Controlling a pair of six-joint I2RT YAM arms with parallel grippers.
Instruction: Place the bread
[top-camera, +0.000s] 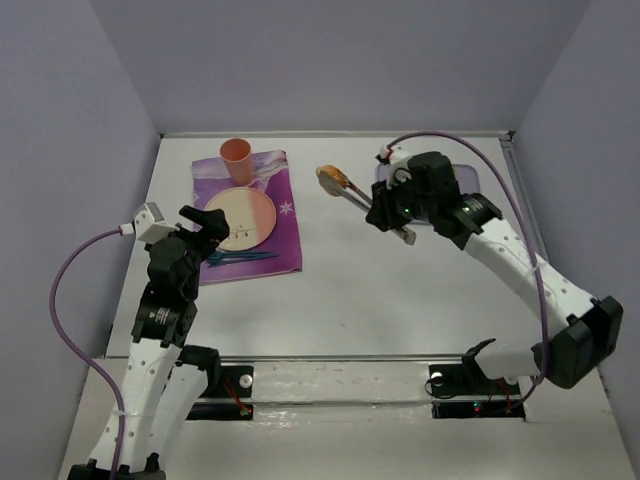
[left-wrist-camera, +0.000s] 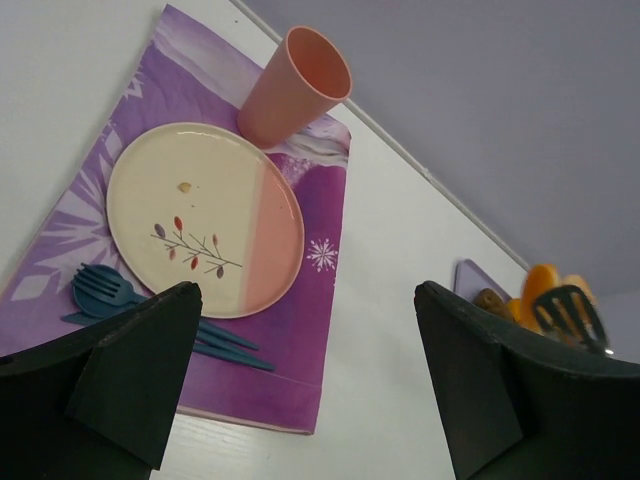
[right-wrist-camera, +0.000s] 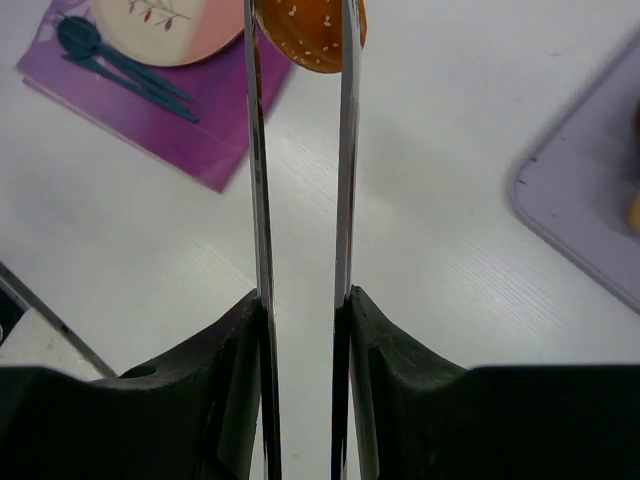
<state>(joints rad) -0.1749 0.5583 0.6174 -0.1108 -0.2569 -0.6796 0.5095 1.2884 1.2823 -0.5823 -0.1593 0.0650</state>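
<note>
Bread (right-wrist-camera: 310, 35), top cropped, pinched in tongs (right-wrist-camera: 262, 200), right claw (right-wrist-camera: 303, 300) clamped on them, left claw (left-wrist-camera: 308, 300) spread wide

Count one bread (top-camera: 331, 178), a small browned bun with seeds on top. Count one pair of tongs (top-camera: 358, 197), made of two long metal blades. Count one plate (top-camera: 240, 218), one pink cup (top-camera: 237, 160) and one purple placemat (top-camera: 285, 240). Count two pieces of dark blue cutlery (top-camera: 240, 258), among them one fork. Count one lilac tray (right-wrist-camera: 590, 200). Count two robot arms: left arm (top-camera: 160, 310), right arm (top-camera: 515, 262).
</note>
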